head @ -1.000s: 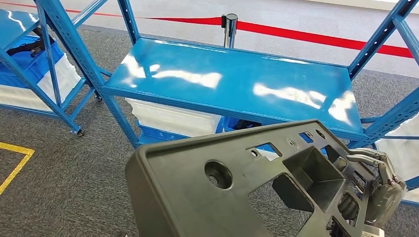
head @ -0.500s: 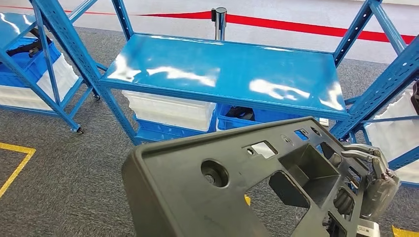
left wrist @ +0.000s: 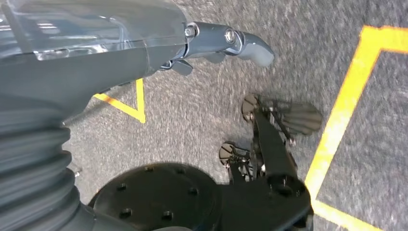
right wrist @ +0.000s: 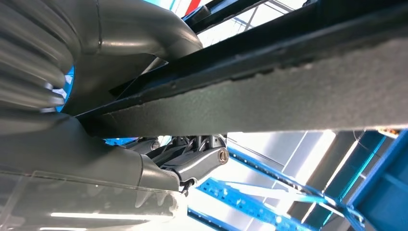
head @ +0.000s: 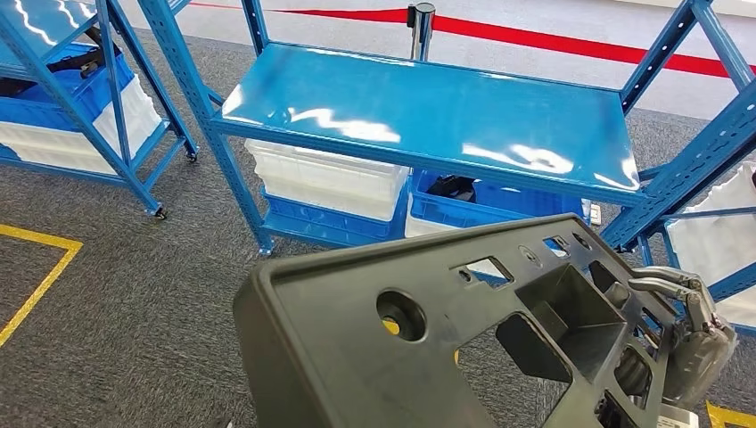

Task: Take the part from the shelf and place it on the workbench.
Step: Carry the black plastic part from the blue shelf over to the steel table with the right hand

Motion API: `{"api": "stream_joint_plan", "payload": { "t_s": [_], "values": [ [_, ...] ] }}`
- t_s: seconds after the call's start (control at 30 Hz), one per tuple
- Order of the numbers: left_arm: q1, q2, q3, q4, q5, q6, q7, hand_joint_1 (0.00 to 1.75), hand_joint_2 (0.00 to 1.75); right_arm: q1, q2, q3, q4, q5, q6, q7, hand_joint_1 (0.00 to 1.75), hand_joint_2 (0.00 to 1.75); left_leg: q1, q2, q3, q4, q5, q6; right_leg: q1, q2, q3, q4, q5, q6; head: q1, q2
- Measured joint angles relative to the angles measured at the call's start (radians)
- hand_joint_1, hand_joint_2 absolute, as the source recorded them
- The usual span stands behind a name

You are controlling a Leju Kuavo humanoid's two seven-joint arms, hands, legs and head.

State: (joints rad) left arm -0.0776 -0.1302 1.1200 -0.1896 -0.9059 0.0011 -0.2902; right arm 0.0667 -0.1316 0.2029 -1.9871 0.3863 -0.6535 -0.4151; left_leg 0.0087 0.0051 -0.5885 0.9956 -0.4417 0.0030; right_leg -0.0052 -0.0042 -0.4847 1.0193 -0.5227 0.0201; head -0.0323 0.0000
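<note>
The part [head: 428,339] is a large dark grey plastic panel with round and square cut-outs, and it fills the lower half of the head view. My right hand [head: 694,332] grips its right edge, fingers hooked over the rim. In the right wrist view the part's edge [right wrist: 288,96] runs across the picture, with the thumb above it and the fingers [right wrist: 202,159] below. My left hand [left wrist: 202,41] hangs above the carpet with fingers stretched out and holds nothing. The blue shelf [head: 428,107] stands ahead, its top board bare.
Under the shelf board sit a white bin [head: 330,178] and a blue bin [head: 499,201]. Another blue rack [head: 80,107] with bins stands at the left. A stanchion [head: 421,22] with red belt runs behind. Yellow tape [head: 36,267] marks the grey carpet.
The whole picture has shifted, so the camera has moved; the shelf now sits a little further right and further off. The part stays in my right hand's grip.
</note>
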Motion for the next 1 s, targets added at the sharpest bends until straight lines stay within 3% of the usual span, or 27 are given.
{"api": "stream_joint_plan", "payload": {
  "t_s": [0.07, 0.13, 0.2, 0.3, 0.33, 0.37, 0.4, 0.47, 0.53, 0.63, 0.7, 0.8, 0.83, 0.87, 0.9, 1.0],
  "values": [
    [-0.001, 0.000, 0.000, 0.000, 0.000, 0.000, 0.000, 0.00, 1.75, -0.004, 0.000, 0.000, 0.000, 0.000, 0.000, 0.000, 1.10, 1.75, -0.002, 0.000, -0.009, 0.000, 0.014, -0.011, 0.006, 0.001, 0.030, -0.061, -0.005, -0.005, 0.000, 0.000],
    [0.000, 0.000, 0.000, 0.000, 0.000, 0.000, -0.001, 0.00, 1.75, -0.005, 0.000, 0.000, 0.000, 0.000, 0.000, 0.000, 1.10, 1.75, -0.002, 0.000, -0.018, 0.003, 0.020, -0.020, 0.002, 0.000, 0.019, -0.068, 0.000, -0.012, 0.000, 0.000],
    [0.001, 0.001, 0.000, 0.000, -0.001, 0.000, -0.003, 0.00, 1.75, -0.005, 0.000, 0.000, 0.000, 0.000, 0.001, 0.000, 1.10, 1.75, 0.000, -0.002, -0.040, 0.054, -0.027, -0.026, -0.005, -0.001, 0.006, -0.074, 0.012, -0.024, -0.004, 0.000],
    [0.002, 0.001, 0.000, 0.000, -0.001, -0.001, -0.003, 0.00, 1.75, -0.005, 0.000, 0.001, 0.000, 0.001, 0.001, 0.000, 1.10, 1.75, 0.003, -0.003, -0.099, 0.248, -0.150, -0.031, -0.006, -0.003, -0.012, -0.071, 0.027, -0.034, -0.014, 0.000],
    [0.003, 0.001, 0.000, 0.000, -0.001, -0.001, -0.003, 0.00, 1.75, -0.004, 0.001, 0.001, 0.000, 0.001, 0.001, 0.000, 1.10, 1.75, 0.004, -0.003, -0.106, 0.293, -0.164, -0.034, -0.006, -0.003, -0.019, -0.068, 0.032, -0.034, -0.016, 0.000],
    [0.003, 0.001, 0.000, 0.000, -0.001, -0.001, -0.003, 0.00, 1.75, -0.004, 0.001, 0.001, 0.000, 0.001, 0.001, 0.000, 1.10, 1.75, 0.006, -0.003, -0.096, 0.302, -0.159, -0.036, -0.007, -0.003, -0.025, -0.065, 0.036, -0.033, -0.017, 0.000],
    [0.003, 0.001, 0.000, 0.000, -0.001, -0.001, -0.004, 0.00, 1.75, -0.003, 0.001, 0.001, 0.000, 0.001, 0.002, 0.000, 1.10, 1.75, 0.009, -0.003, -0.066, 0.268, -0.138, -0.038, -0.008, -0.003, -0.031, -0.062, 0.038, -0.031, -0.019, 0.000],
    [0.002, 0.001, 0.000, 0.000, -0.001, -0.001, -0.005, 0.00, 1.75, -0.003, 0.001, 0.001, 0.001, 0.001, 0.002, 0.000, 1.10, 1.75, 0.015, -0.002, 0.029, 0.121, -0.090, -0.043, -0.010, -0.003, -0.042, -0.051, 0.040, -0.025, -0.024, 0.000],
    [0.001, 0.001, 0.000, 0.000, 0.000, -0.001, -0.006, 0.00, 1.75, -0.003, 0.001, 0.001, 0.001, 0.002, 0.001, 0.000, 1.10, 1.75, 0.017, -0.005, 0.082, 0.024, -0.074, -0.046, -0.008, -0.002, -0.054, -0.037, 0.040, -0.015, -0.029, 0.000],
    [0.003, 0.001, 0.000, 0.000, 0.002, -0.001, -0.006, 0.00, 1.75, -0.002, 0.001, 0.001, 0.001, 0.003, 0.001, -0.001, 1.10, 1.75, 0.014, -0.009, 0.074, 0.017, -0.076, -0.035, -0.006, -0.001, -0.064, -0.025, 0.042, 0.001, -0.024, 0.000],
    [0.003, 0.000, 0.000, 0.000, 0.002, -0.001, -0.006, 0.00, 1.75, -0.002, 0.001, 0.001, 0.001, 0.002, 0.001, -0.001, 1.10, 1.75, 0.015, -0.008, 0.067, 0.017, -0.070, -0.021, -0.007, -0.001, -0.079, 0.006, 0.015, 0.008, -0.017, 0.000],
    [0.002, 0.000, 0.000, 0.000, 0.002, 0.000, -0.006, 0.00, 1.75, -0.001, 0.001, 0.001, 0.001, 0.002, 0.001, -0.001, 1.10, 1.75, 0.012, -0.006, 0.050, 0.018, -0.060, -0.004, -0.008, -0.001, -0.162, 0.190, -0.084, 0.011, -0.003, 0.000],
    [0.003, 0.000, 0.000, 0.000, 0.002, 0.000, -0.006, 0.00, 1.75, 0.000, 0.001, 0.001, 0.001, 0.002, 0.001, 0.000, 1.10, 1.75, 0.011, -0.005, 0.045, 0.019, -0.058, -0.002, -0.008, -0.001, -0.186, 0.247, -0.103, 0.011, -0.001, 0.000],
    [0.004, 0.000, 0.000, 0.000, 0.002, 0.000, -0.006, 0.00, 1.75, 0.001, 0.001, 0.001, 0.001, 0.002, 0.001, 0.000, 1.10, 1.75, 0.009, -0.005, 0.042, 0.020, -0.056, 0.000, -0.007, -0.001, -0.193, 0.269, -0.102, 0.011, -0.001, 0.000],
    [0.004, 0.000, 0.000, 0.000, 0.002, 0.000, -0.006, 0.00, 1.75, 0.001, 0.001, 0.001, 0.001, 0.002, 0.001, 0.000, 1.10, 1.75, 0.009, -0.005, 0.040, 0.021, -0.055, 0.000, -0.007, 0.000, -0.178, 0.247, -0.081, 0.009, 0.000, 0.000],
    [0.004, 0.000, 0.000, 0.000, 0.002, 0.000, -0.006, 0.00, 1.75, 0.001, 0.001, 0.001, 0.001, 0.002, 0.001, 0.000, 1.10, 1.75, 0.007, -0.006, 0.040, 0.022, -0.053, -0.003, -0.003, 0.000, -0.072, 0.046, 0.009, 0.000, 0.003, 0.000]
  ]
}}
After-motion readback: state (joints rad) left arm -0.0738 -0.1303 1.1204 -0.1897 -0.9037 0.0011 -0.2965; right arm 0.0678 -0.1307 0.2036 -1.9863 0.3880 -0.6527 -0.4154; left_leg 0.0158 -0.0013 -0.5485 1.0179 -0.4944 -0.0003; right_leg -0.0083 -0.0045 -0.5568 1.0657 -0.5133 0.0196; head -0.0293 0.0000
